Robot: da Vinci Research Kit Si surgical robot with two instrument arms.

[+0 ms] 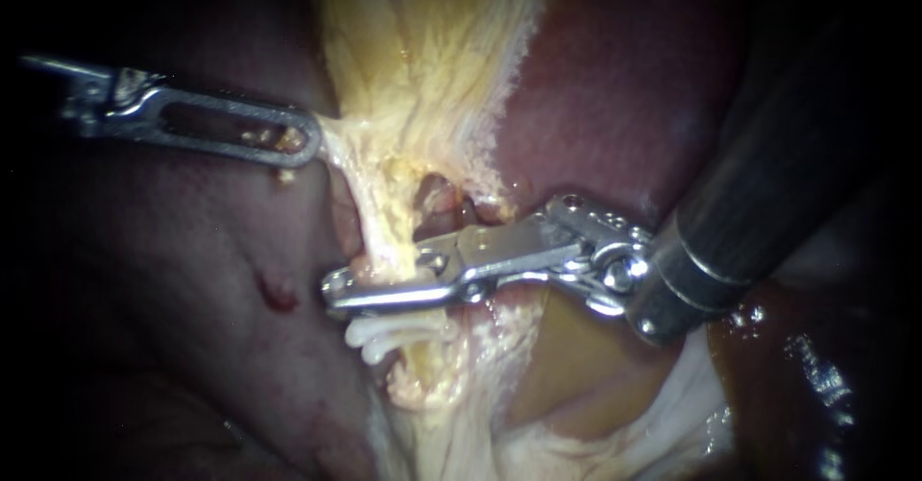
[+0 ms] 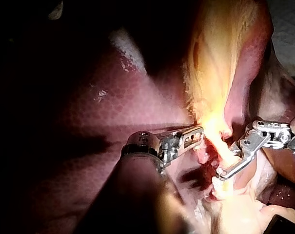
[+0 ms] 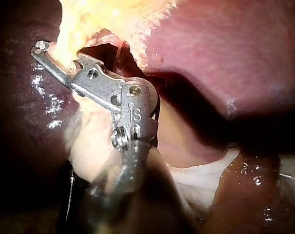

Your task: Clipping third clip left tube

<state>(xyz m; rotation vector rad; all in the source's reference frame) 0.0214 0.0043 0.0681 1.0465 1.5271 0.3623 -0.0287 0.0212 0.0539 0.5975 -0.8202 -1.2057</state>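
Liver (image 1: 192, 279): dark red, fills most of the endoscope view on both sides. We also see it beside both instruments in the wrist views.
Yellow tissue (image 1: 423, 49): pale, fibrous sheet running down the middle betw. the liver lobes and narrowing toward the instruments.
Right instrument (image 1: 384, 277): our R shaft comes in from upper right, w/ its claw reaching across the midline. Claw is spread, not clenched. One half lies in front of the left tube, the other goes behind it. R wrist view (image 3: 61, 52) shows the same, a V-gap w/ yellowish tissue sitting in it.
Left instrument (image 1: 305, 140): our L shaft comes in from the left, well above the R claw. Its slotted claw is clenched on the edge of the yellow tissue, and a strand runs taut from its tip. L wrist view (image 2: 198, 134) has the tip right at that tissue.
Left tube (image 1: 387, 241): pale strand dropping from the yellow tissue and passing thru the gap of the R claw, near the tip of the claw. A dark window lies just beside it on the R instrument's side.
White clips (image 1: 384, 335): on the tube just below the R claw, close to it. We can't tell if they touch it.
Red spot (image 1: 277, 294): small mark on the liver, left of the R claw tip and apart from it.
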